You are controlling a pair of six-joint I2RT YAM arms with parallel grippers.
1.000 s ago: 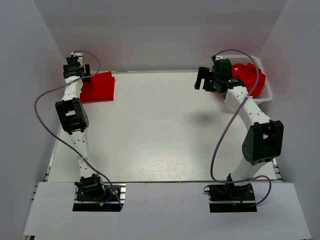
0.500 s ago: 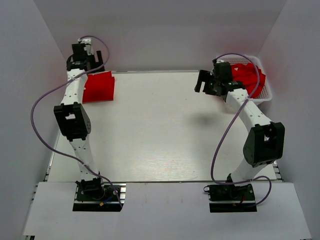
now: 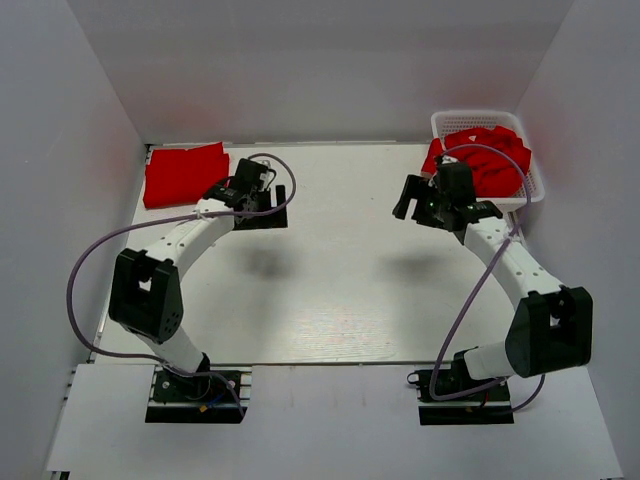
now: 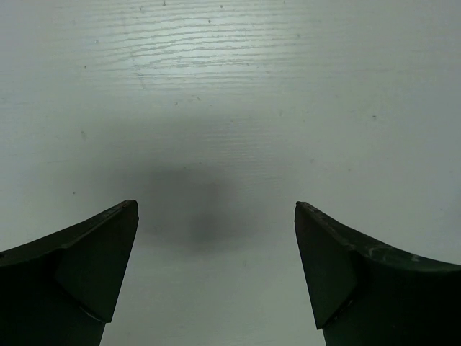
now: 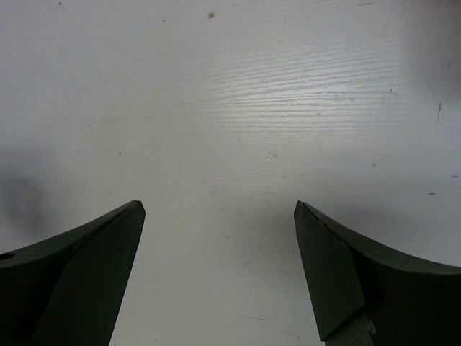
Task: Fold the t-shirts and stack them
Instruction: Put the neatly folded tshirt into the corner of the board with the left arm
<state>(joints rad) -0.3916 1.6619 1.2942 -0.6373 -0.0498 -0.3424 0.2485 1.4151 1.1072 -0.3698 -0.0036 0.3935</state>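
Note:
A folded red t-shirt (image 3: 184, 173) lies flat at the table's far left corner. More red t-shirts (image 3: 487, 161) are bunched in the white lattice basket (image 3: 533, 178) at the far right. My left gripper (image 3: 268, 213) is open and empty over bare table, to the right of the folded shirt. In the left wrist view my left gripper (image 4: 216, 209) has only white table between its jaws. My right gripper (image 3: 408, 203) is open and empty, just left of the basket. The right wrist view shows my right gripper (image 5: 219, 207) over bare table too.
White walls close in the table on the left, back and right. The two arm bases (image 3: 196, 383) stand at the near edge. The white table (image 3: 330, 270) lies between the arms.
My left gripper has left the folded shirt at the far left corner and swung right over the table. My right gripper has moved down and away from the basket.

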